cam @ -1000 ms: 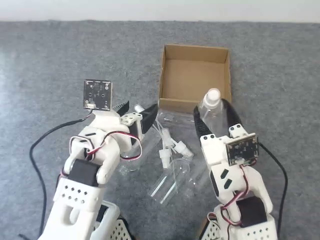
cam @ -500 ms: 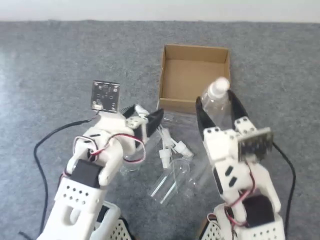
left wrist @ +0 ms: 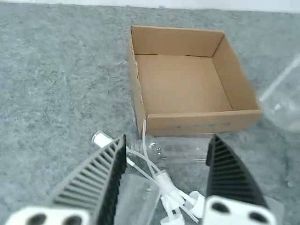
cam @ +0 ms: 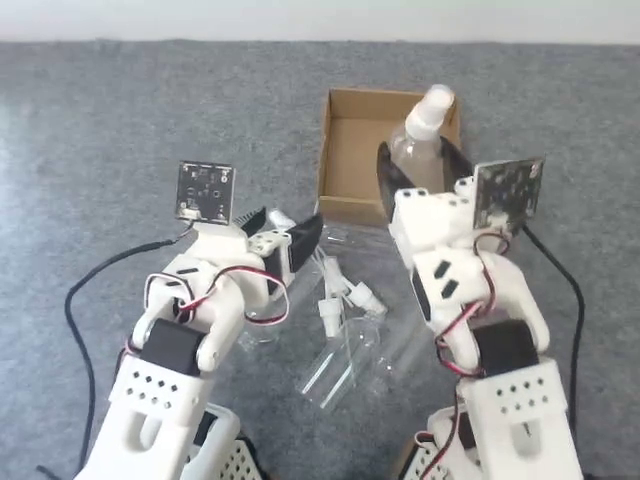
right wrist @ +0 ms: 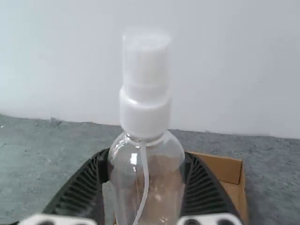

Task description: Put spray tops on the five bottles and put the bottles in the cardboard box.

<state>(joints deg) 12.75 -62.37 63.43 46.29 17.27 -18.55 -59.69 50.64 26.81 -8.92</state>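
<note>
My right wrist view shows a thin tube running down inside the bottle (right wrist: 145,180) under its spray top (right wrist: 145,84). The high view places that bottle over the right side of the cardboard box (cam: 340,150), and my left wrist view looks down onto the box's bare floor. Grey carpet (cam: 120,120) covers the table, with a white wall (right wrist: 234,56) behind. My right gripper (right wrist: 146,157) clamps the bottle's body between both fingers. My left gripper (left wrist: 168,140) hangs wide open, holding nothing, above loose spray tops (left wrist: 180,201) and clear bottles (left wrist: 173,151) lying just before the box.
</note>
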